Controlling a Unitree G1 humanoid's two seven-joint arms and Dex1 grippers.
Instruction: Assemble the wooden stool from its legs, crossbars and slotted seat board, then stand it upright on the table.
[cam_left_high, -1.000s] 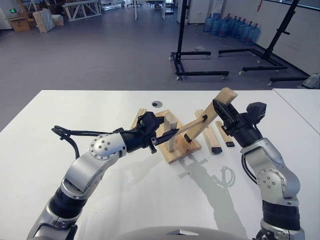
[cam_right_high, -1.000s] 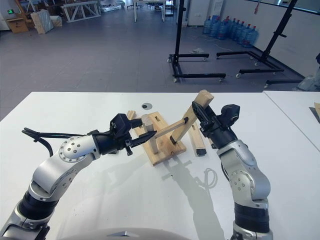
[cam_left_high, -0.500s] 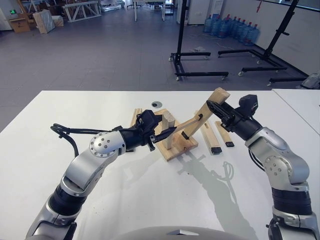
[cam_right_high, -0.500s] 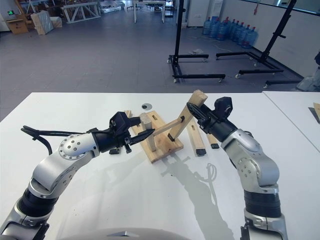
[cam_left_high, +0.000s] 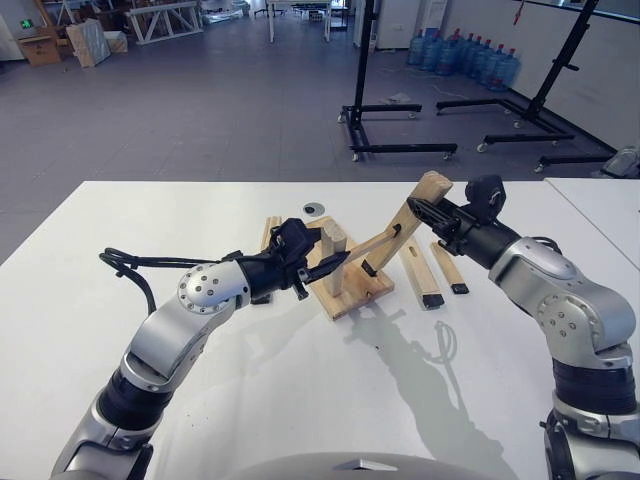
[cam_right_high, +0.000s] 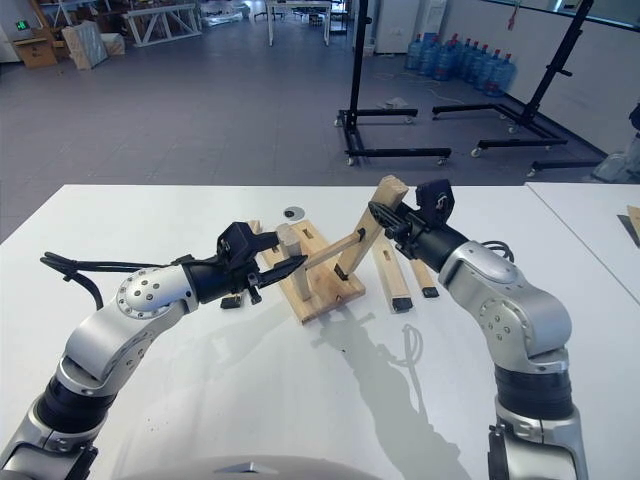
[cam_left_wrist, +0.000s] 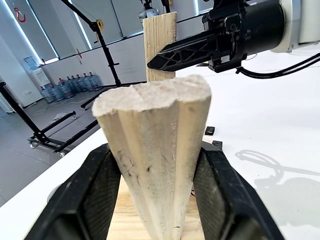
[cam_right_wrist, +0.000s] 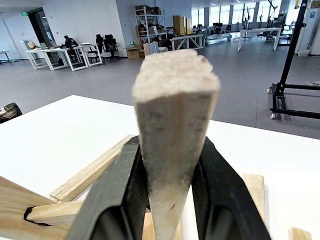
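Seat board partly behind left tool

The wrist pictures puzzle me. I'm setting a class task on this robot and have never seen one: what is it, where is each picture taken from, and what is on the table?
This is a humanoid robot with two arms, each ending in two fingers. The two wide pictures come from cameras in its head, looking down over its arms at a white table. Each close picture comes from a camera on one wrist, looking along that arm's fingers. The left fingers clamp a wooden leg standing on the seat board, which lies flat. The right fingers clamp a second leg, tilted above the board; a thin crossbar runs between the two legs. More loose wooden pieces lie beside the board.
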